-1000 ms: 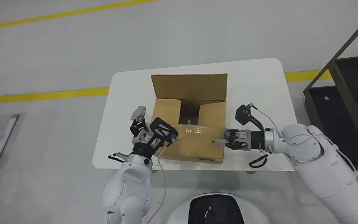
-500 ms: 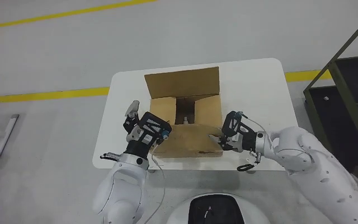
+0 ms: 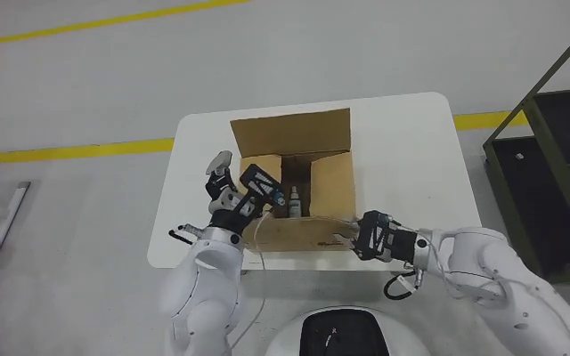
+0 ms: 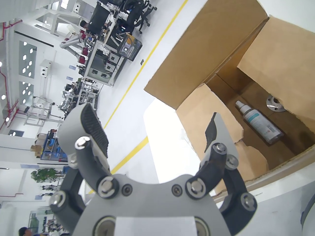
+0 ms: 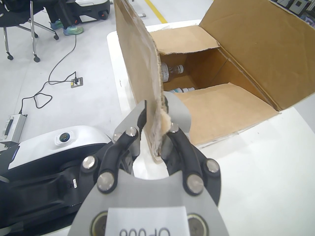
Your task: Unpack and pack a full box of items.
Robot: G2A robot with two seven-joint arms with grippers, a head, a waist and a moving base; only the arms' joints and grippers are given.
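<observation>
Cardboard box (image 3: 298, 142) sits open on the white tabletop (image 3: 401, 133), a spray bottle (image 4: 259, 124) lying inside. Right gripper (image 5: 156, 111) is clamped on the near flap (image 5: 137, 62). Left gripper (image 4: 150, 117) hangs with fingers spread, just beside the box's left side.

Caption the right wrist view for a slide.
Right gripper shut on the near flap of the open cardboard box, bottles lying inside.

Robotics lab hall — yellow floor lines (image 3: 89, 149), workstations (image 4: 103, 72), office chairs (image 4: 134, 10)
</observation>
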